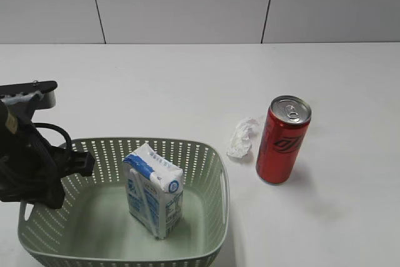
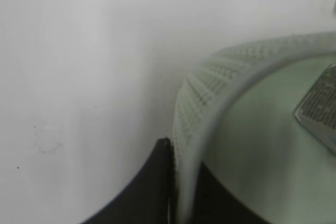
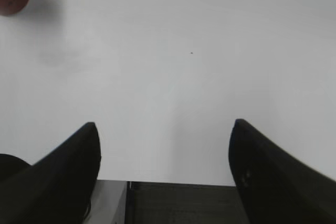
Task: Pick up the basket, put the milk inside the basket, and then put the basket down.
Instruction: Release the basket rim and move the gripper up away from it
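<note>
The milk (image 1: 154, 190) stands upright inside the basket (image 1: 215, 173), whose left rim the left claw (image 2: 176, 192) is clenched on, evidently to carry and lower it to the tabletop (image 1: 187, 85), while the right claw (image 3: 165, 156) is released over bare surface.

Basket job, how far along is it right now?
Done: the milk stands inside the basket. In hand: the left gripper is clamped on the basket's left rim. Whether the basket is lifted or resting is unclear. Left: setting it down if lifted, then letting go. The right gripper is open over bare table.
</note>
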You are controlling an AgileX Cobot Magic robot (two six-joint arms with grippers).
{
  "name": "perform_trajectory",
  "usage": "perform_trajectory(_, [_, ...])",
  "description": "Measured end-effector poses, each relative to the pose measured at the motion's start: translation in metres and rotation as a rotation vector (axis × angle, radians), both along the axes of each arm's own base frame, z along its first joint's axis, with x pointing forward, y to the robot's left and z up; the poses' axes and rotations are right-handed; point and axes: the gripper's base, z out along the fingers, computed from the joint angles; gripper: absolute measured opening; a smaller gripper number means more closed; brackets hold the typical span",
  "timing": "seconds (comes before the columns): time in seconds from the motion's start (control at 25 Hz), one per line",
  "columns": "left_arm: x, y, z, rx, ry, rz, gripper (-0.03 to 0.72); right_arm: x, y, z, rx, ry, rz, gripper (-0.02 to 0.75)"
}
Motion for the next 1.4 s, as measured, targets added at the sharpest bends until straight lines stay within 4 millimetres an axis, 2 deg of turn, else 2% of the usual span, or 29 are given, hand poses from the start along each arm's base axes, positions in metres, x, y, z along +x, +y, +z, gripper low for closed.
perform_trajectory(0.12, [0.0,0.0,0.0,0.0,0.0,0.0,0.006,-0.032,0.001,-0.011,0.038,-0.054,-0.022,0.592])
perform_trajectory(0.24, [0.0,0.0,0.0,-0.001,-0.002,0.0,0.006,-0.055,0.001,-0.024,0.049,-0.093,-0.027,0.592])
perform_trajectory(0.52, [0.0,0.0,0.0,-0.002,-0.002,0.0,0.006,-0.095,-0.001,-0.039,0.059,-0.218,-0.028,0.592])
perform_trajectory(1.2, [0.0,-0.001,0.0,-0.014,0.001,0.01,0.006,-0.159,-0.003,-0.022,0.069,-0.699,-0.005,0.592])
perform_trajectory(1.4, [0.0,-0.002,0.0,-0.024,0.005,0.017,0.006,-0.162,-0.004,-0.021,0.049,-0.721,0.008,0.59])
